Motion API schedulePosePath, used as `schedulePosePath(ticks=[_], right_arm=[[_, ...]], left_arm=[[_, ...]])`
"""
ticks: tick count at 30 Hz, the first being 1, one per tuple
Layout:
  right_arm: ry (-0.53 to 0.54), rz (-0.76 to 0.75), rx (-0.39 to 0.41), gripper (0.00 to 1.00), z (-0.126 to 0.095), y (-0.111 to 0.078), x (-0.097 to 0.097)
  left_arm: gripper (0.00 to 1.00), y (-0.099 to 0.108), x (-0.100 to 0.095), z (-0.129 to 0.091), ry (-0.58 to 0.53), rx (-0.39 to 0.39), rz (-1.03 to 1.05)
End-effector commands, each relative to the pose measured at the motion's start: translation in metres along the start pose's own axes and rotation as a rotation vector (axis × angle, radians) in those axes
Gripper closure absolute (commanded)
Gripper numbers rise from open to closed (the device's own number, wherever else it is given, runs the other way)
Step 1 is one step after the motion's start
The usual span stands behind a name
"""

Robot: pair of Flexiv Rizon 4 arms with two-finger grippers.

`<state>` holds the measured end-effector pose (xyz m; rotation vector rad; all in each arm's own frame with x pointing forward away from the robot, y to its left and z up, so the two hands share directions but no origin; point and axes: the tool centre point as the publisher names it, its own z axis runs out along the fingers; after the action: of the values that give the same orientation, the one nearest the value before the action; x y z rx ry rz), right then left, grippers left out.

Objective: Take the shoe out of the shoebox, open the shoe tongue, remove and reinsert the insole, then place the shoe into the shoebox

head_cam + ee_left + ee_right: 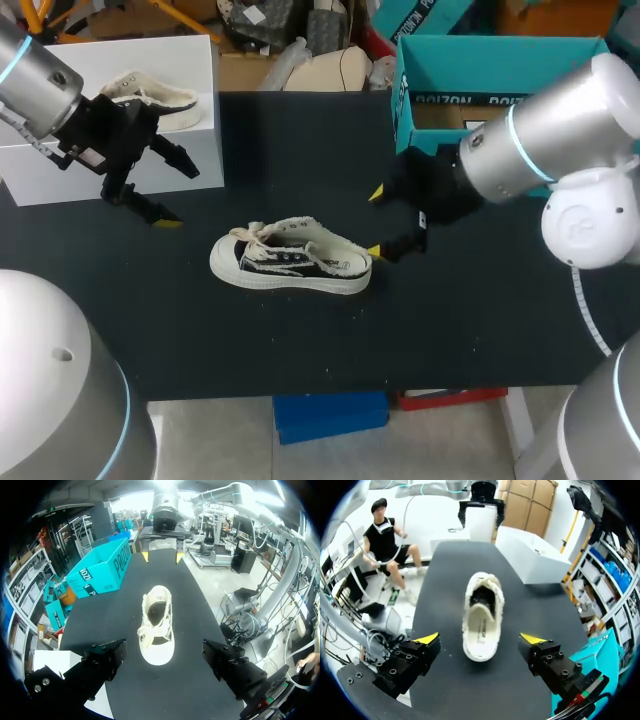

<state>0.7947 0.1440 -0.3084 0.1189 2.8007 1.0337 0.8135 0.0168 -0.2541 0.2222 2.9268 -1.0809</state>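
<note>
A black and cream sneaker (290, 258) lies on its sole mid-table, toe to the left, laces loose. My left gripper (178, 195) hangs open left of and above the toe; in the left wrist view the sneaker (156, 625) lies just ahead of its spread fingers (102, 662). My right gripper (376, 223) is open just beyond the heel, and the sneaker's heel (481, 645) sits between and ahead of its yellow tips (427, 639). Neither gripper touches the shoe. A teal shoebox (500, 90) stands open at the back right.
A white box (110, 130) at the back left carries a second cream shoe (155, 98). The black table (480, 320) runs to its front edge below the sneaker. Each wrist view shows the other gripper (161, 555) (481, 510) beyond the shoe.
</note>
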Motion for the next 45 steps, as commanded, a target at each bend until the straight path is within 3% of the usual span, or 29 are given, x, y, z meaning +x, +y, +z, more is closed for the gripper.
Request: schedulePosePath(ticks=[1, 10, 21, 45], right_arm=[[-0.039, -0.026, -0.183, 0.0, 0.022, -0.013, 0.0], [-0.065, -0.061, -0.257, 0.0, 0.041, -0.028, -0.002], [-0.019, -0.031, -0.312, 0.0, 0.063, -0.042, -0.005], [0.004, 0.001, -0.405, 0.0, 0.105, -0.04, 0.003]], left_arm=[[0.0, 0.0, 0.0, 0.001, -0.002, 0.0, 0.002], [0.0, 0.0, 0.0, 0.001, -0.002, 0.0, 0.002], [0.0, 0.0, 0.0, 0.001, -0.002, 0.0, 0.002], [0.0, 0.0, 0.0, 0.001, -0.002, 0.0, 0.002]])
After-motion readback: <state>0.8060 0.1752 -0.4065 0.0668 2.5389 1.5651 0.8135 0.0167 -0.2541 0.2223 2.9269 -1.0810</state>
